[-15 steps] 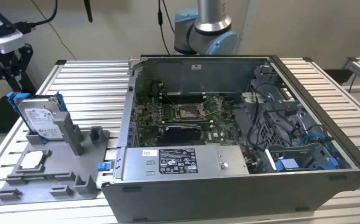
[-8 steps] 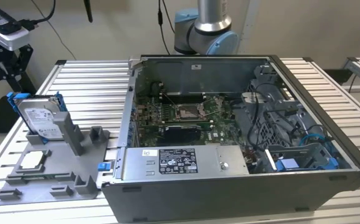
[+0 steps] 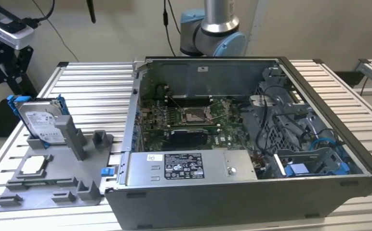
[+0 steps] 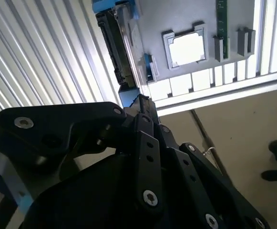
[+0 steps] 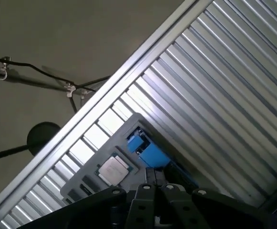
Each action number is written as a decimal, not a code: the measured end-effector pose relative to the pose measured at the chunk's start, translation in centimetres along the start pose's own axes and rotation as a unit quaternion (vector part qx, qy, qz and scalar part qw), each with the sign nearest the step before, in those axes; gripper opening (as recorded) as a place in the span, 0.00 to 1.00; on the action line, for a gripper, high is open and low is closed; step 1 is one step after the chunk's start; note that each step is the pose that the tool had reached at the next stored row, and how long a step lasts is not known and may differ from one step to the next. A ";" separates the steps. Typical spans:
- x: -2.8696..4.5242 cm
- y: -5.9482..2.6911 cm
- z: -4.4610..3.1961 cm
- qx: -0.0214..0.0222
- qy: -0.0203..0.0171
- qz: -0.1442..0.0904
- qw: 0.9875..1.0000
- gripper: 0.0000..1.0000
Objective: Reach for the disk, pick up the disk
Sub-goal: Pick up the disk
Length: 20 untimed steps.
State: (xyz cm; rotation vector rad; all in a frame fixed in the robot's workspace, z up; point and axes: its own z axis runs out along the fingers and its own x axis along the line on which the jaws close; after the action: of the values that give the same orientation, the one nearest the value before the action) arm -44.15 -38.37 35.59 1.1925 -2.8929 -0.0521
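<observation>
The disk (image 3: 39, 120) stood on its edge, leaning a little, in a slot at the far corner of a grey holder tray (image 3: 51, 192), its white label facing the exterior camera. In the second wrist view the disk (image 4: 117, 47) appeared edge-on, framed by its blue bracket. A small square chip (image 4: 188, 47) lay flat in a pocket of the tray near it.

The gripper (image 4: 140, 107) hung out past the table's edge, pointing straight down, with its black linkage close to the bracket's lower corner but apart from it. The claw stood closed.

The tray rested on a ribbed metal table (image 3: 96, 82), just beside an uncovered computer case (image 3: 237, 144). The arm's base (image 3: 212, 29) rose behind the case, cut off by the frame.
</observation>
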 end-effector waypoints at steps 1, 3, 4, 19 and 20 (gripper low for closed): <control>0.00 0.00 0.00 0.000 0.000 -0.009 1.000 0.00; 0.00 0.00 0.00 0.000 0.001 -0.028 1.000 0.00; 0.00 0.00 0.00 0.000 0.001 -0.036 0.999 0.00; 0.00 0.00 0.00 0.001 0.007 -0.172 0.985 0.00; 0.00 0.00 0.00 0.002 0.008 -0.181 0.983 0.00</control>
State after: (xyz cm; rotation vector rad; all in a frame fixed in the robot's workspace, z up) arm -44.15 -38.37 35.59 1.6927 -2.6232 -0.0404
